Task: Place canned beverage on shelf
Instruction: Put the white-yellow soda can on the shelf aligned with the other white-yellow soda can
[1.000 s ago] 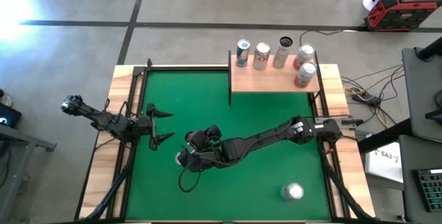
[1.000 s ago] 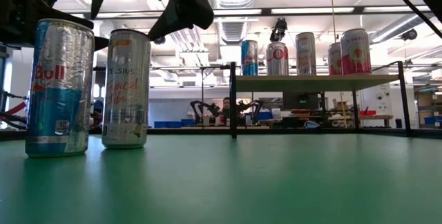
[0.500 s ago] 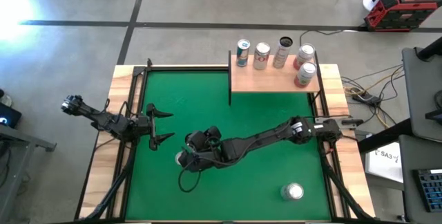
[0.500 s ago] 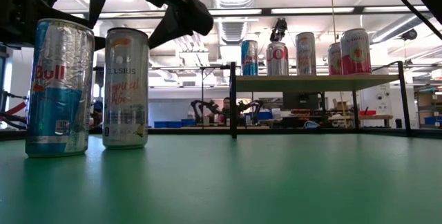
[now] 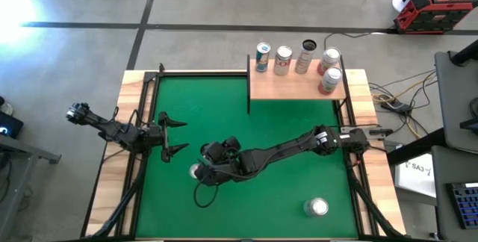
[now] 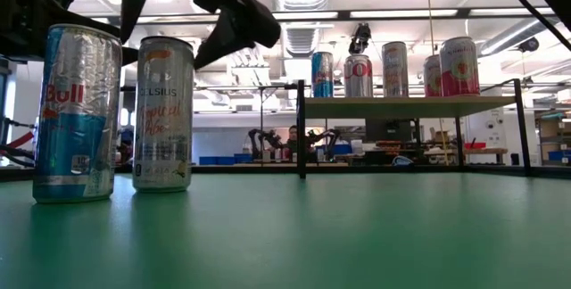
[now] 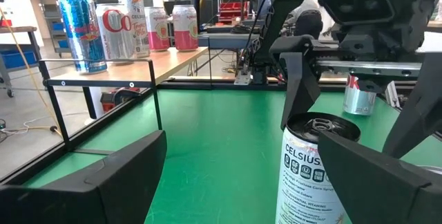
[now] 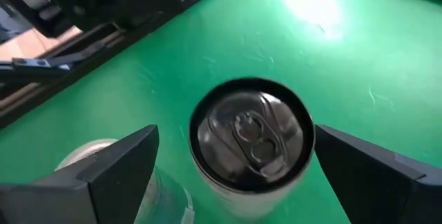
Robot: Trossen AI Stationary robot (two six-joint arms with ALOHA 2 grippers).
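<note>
I hold my right gripper wide open right over the Celsius can, far from the shelf, so its fingers can drop down around it, while my left gripper waits open nearby.

The floor around the table is grey concrete, crossed by dark lines, with a strong glare at the upper left. A red toolbox stands at the upper right, cables below it. In the low view – long ceiling lights, blue bins far behind.
</note>
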